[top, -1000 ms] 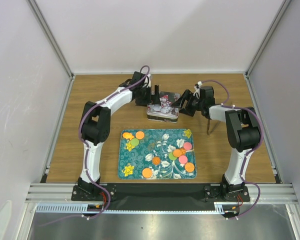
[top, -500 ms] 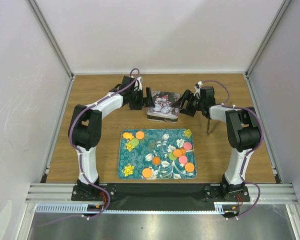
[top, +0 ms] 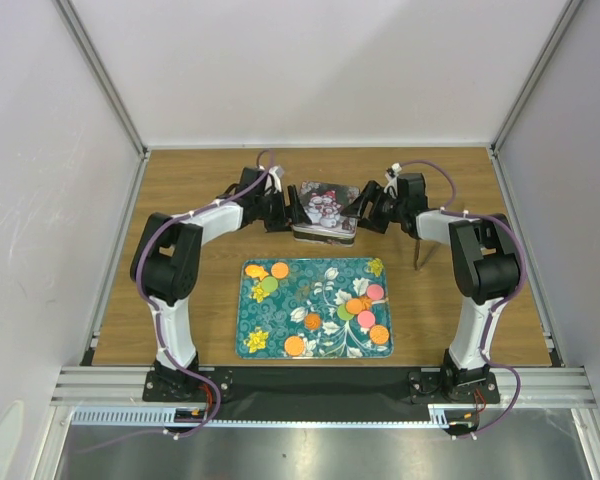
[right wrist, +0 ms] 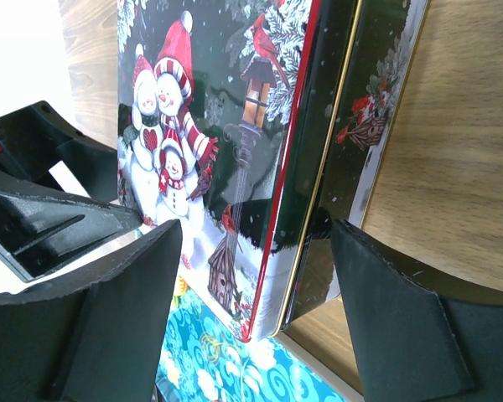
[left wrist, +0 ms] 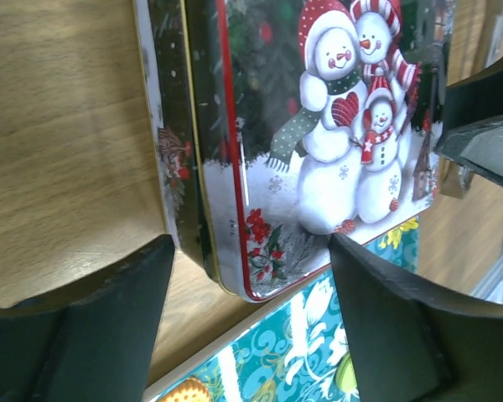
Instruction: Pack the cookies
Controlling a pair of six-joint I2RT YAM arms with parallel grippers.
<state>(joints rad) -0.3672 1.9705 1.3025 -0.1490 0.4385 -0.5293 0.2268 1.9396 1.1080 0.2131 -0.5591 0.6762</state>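
Snowman tin [top: 325, 211] is located upper centre. Left gripper [top: 286, 211] and right gripper [top: 366, 211] are spread wide at its opposite ends. Cookies [top: 357, 306] are scattered on teal tray [top: 320, 272], centre.

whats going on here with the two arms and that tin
Both arms are reaching to the snowman tin at the far side of the table. The left gripper is at its left end and the right gripper at its right end. In the wrist views both sets of jaws stand open, straddling the tin's corners. The tin is closed. The cookies all lie on the teal tray, so none are packed yet.
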